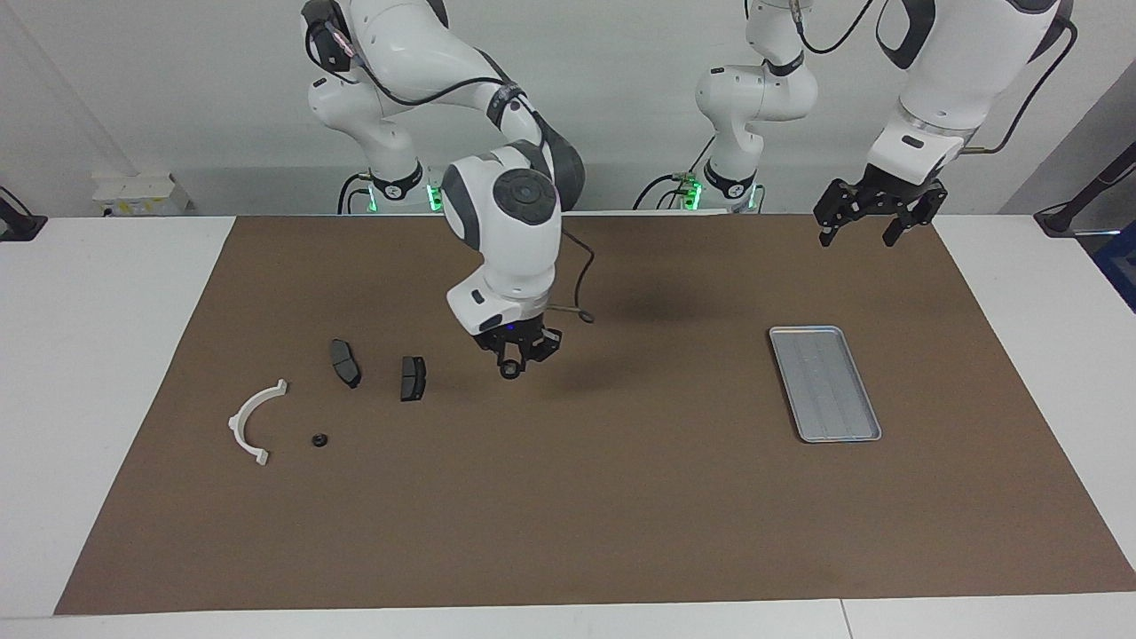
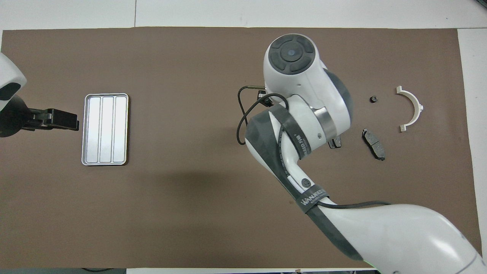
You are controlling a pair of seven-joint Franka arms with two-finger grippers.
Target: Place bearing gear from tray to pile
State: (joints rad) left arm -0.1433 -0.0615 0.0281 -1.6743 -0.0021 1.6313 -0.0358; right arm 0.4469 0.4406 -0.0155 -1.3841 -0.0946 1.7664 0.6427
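My right gripper hangs low over the mat, shut on a small dark ring-shaped bearing gear, just beside the pile. The pile holds a white curved arc and two dark brake-pad pieces. The right wrist hides the gripper and the gear in the overhead view and partly covers one pad. The ridged silver tray lies bare at the left arm's end. My left gripper is raised and open, apart from the tray.
A small black round part lies on the mat next to the white arc. The brown mat covers most of the white table. A loop of cable hangs from the right wrist.
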